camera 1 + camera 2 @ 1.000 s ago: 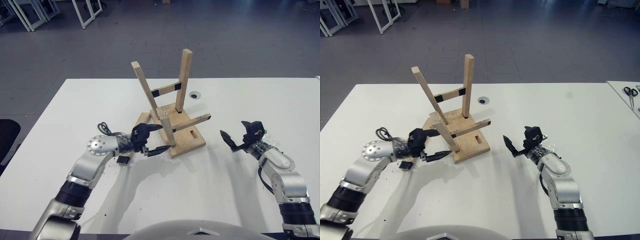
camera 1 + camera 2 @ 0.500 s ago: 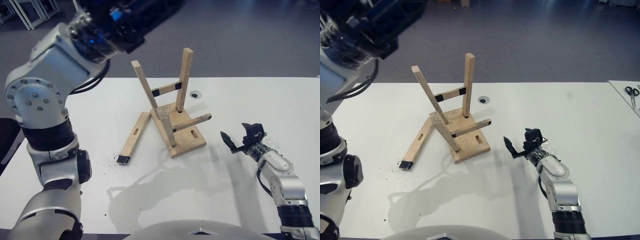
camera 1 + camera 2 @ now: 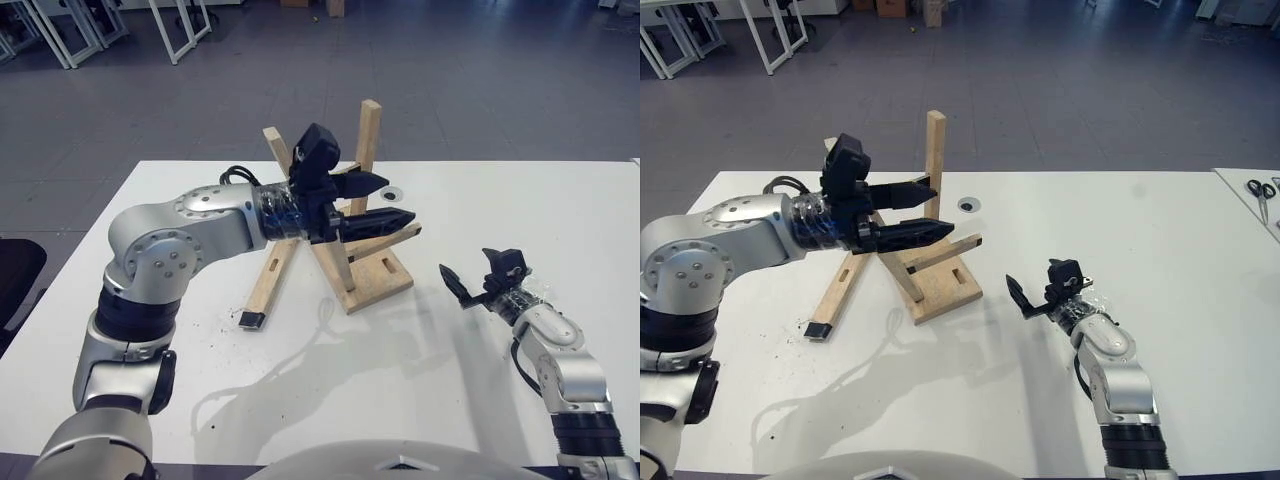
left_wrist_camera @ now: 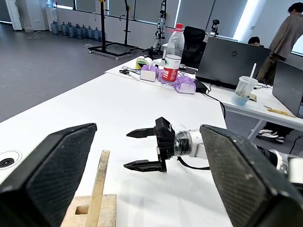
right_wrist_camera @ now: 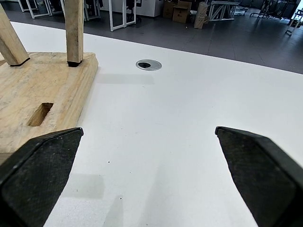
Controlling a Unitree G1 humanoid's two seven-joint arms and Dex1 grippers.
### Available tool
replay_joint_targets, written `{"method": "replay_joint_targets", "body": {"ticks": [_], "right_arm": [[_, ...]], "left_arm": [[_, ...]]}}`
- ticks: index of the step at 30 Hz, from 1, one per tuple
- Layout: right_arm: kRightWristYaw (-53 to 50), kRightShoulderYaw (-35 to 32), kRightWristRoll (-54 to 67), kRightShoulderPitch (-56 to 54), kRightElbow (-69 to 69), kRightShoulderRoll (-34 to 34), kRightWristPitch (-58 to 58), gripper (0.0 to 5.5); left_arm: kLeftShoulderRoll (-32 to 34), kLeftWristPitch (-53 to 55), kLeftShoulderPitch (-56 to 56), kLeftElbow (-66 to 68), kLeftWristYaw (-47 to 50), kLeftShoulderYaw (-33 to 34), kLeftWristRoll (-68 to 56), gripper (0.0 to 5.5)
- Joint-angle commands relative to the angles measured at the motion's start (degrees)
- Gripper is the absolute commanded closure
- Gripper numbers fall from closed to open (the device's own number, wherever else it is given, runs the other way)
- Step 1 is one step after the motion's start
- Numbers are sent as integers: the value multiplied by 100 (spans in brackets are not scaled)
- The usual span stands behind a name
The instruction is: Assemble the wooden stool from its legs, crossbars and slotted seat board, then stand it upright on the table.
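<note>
- Lying flat on the bench [image 3: 560,210], the loose leg [image 3: 268,278] has its long axis running 1 to 7 o'clock, its upper end close against the seat board [image 3: 378,283].
- The left hand [image 3: 400,199] hovers over the board, fingers spread and holding nothing. It points toward 3 o'clock, and the loose leg sits at its 7 o'clock, lower down.
- The left arm looks the nearer one for that leg.
- Count: one seat board and four legs: one loose, three standing on the board. One crossbar [image 3: 398,239] is plain; any other is hidden behind the left hand.
- The right hand [image 3: 466,268] sits low at the board's 4 o'clock, spread and empty.
</note>
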Motion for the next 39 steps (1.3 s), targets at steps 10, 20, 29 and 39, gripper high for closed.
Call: {"method": "replay_joint_targets", "body": {"ticks": [10,20,29,39], "right_arm": [[-62,-11,-62,129,-121,27,67,35],[-50,-3,-69,103,-146,-5,125,35],[63,35,-101,55,-89,-53,108,35],[91,-11,-121,-35,-4,-18,105,35]], "left_arm": [[-145,-1104,1226,-509,773,2472,775,146],[-730,-2176,4363,-830,1191,1758,3075,146],[-1158,-2808,5402,59,1166,1233,4256,146],[-1348,-2447,5291,486,1172,1321,4419,241]]}}
